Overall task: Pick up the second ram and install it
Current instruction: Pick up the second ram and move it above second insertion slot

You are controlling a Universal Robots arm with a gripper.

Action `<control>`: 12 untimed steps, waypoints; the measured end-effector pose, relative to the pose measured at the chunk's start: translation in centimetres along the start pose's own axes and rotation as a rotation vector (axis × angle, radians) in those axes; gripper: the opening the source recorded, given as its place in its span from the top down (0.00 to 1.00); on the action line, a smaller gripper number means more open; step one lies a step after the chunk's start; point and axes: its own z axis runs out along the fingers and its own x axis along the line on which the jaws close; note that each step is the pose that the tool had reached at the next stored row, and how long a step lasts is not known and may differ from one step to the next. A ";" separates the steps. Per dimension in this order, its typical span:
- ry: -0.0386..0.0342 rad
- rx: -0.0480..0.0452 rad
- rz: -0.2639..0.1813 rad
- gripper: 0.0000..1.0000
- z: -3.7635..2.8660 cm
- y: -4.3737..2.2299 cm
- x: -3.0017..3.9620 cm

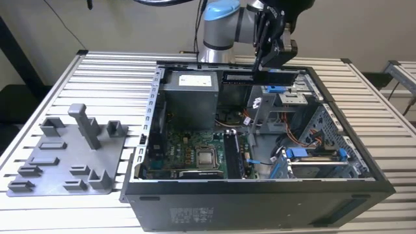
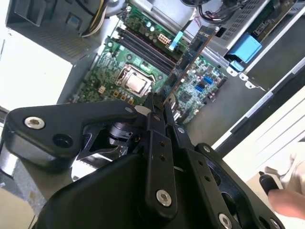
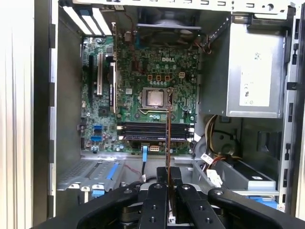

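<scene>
Second ram (image 1: 237,77) is gripped tight in the closed hand (image 1: 270,72), hanging in the air above the open computer case (image 1: 260,202).

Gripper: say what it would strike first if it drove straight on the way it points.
Shut on the second ram, the gripper points down into the open case. The ram would likely reach the memory slots first; depth is unclear.

The exterior view looks down from afar on the open computer case (image 1: 260,200); both wrist views peer closely past the pincer (image 3: 169,172) (image 2: 159,102) onto its motherboard (image 3: 138,71) (image 2: 198,83).
</scene>
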 end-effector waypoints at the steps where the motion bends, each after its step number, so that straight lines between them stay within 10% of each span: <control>1: 0.0000 0.0000 0.000 0.86 0.01 0.00 -0.23; 12: -0.0001 0.0001 0.000 0.86 0.04 -0.01 -1.14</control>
